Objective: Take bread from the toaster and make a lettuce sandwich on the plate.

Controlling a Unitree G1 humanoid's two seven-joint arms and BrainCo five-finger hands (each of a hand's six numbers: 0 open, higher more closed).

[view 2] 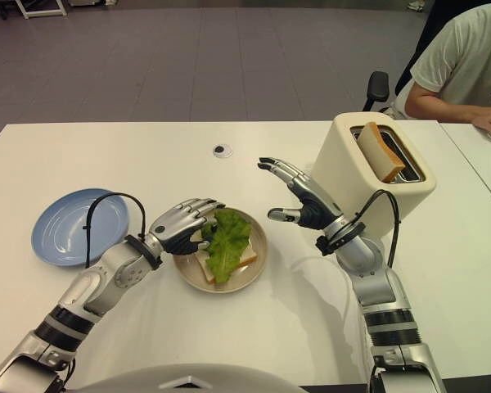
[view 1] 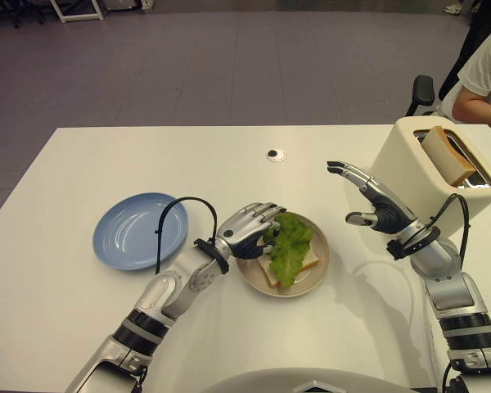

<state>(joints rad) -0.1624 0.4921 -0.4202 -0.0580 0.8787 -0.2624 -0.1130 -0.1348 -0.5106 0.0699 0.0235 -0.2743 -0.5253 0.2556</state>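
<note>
We take the tan plate (view 1: 299, 288) near the counter's (view 1: 82, 164) middle as our marker. On it lies a bread slice (view 1: 310, 263), with the lettuce (view 1: 290, 246) draped over the top. The left hand (view 1: 247, 228) sits at the plate's left rim, its fingers (view 1: 266, 214) open over the leaf's left edge. To the plate's right, raised off the counter, we see the right hand (view 1: 375, 201), fingers apart and stretched out, holding nothing. Farther right of the plate stands the toaster (view 1: 409, 176), a second slice (view 1: 446, 155) upright in its slot. A blue plate (view 1: 135, 233) lies to the tan plate's left.
</note>
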